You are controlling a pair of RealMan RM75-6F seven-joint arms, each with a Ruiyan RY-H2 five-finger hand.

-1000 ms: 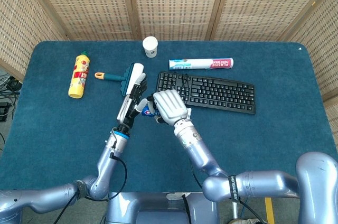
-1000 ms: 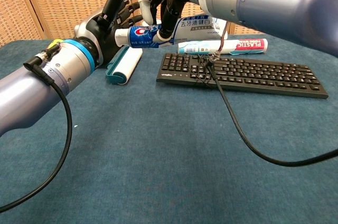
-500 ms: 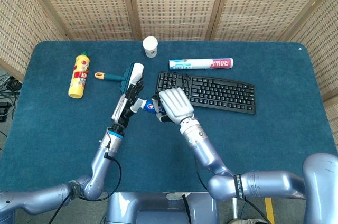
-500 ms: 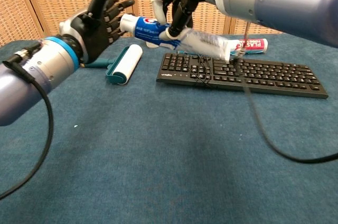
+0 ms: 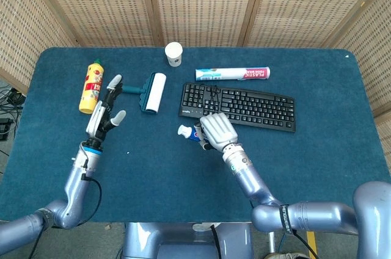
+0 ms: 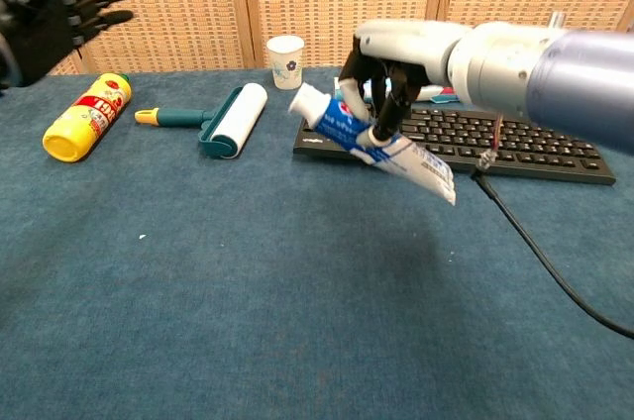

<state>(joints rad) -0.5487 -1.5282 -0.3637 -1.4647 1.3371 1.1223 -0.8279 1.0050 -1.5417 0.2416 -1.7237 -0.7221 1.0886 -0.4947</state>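
Note:
My right hand (image 5: 217, 131) (image 6: 388, 78) grips a white and blue toothpaste tube (image 6: 371, 140) (image 5: 188, 131) above the cloth, just in front of the black keyboard (image 5: 239, 105) (image 6: 466, 132). The tube tilts, cap end up and to the left. My left hand (image 5: 102, 112) (image 6: 57, 6) hangs open and holds nothing, far to the left near the yellow bottle (image 5: 91, 86) (image 6: 87, 116). A teal-handled lint roller (image 5: 148, 91) (image 6: 220, 120) lies between the two hands.
A paper cup (image 5: 174, 54) (image 6: 285, 60) stands at the back of the blue table (image 5: 305, 155). A white tube labelled in pink (image 5: 233, 74) lies behind the keyboard. Wicker screens close off the back and sides.
My left hand has drawn away to the left, fingers spread. My right hand has carried the tube lower and slightly right, in front of the keyboard.

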